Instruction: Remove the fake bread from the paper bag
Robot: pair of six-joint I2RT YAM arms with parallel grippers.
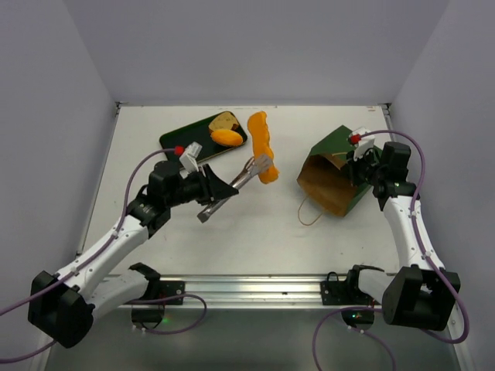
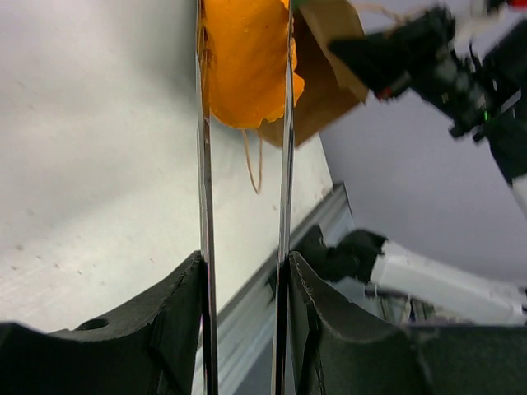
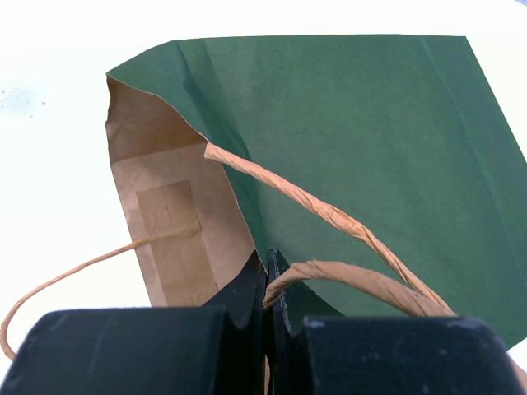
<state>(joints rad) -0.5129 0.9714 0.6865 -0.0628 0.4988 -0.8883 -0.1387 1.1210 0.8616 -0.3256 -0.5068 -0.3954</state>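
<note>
The paper bag (image 1: pixel 334 171) lies on its side right of centre, dark green outside and brown inside, with its mouth facing the near left. My right gripper (image 1: pixel 358 164) is shut on the bag's rim and a string handle (image 3: pixel 346 276); the green wall (image 3: pixel 370 132) fills the right wrist view. My left gripper (image 1: pixel 261 165) holds long metal tongs (image 2: pixel 202 148) shut on the lower end of a long orange twist (image 1: pixel 261 143) of fake bread (image 2: pixel 245 62), left of the bag. A brown slice (image 1: pixel 224 120) and an orange roll (image 1: pixel 227 137) lie on the tray.
A dark green flat tray (image 1: pixel 186 137) sits at the back left of the white table. A loose string handle (image 1: pixel 311 212) trails from the bag's mouth toward the near edge. The metal rail (image 1: pixel 255 287) runs along the front.
</note>
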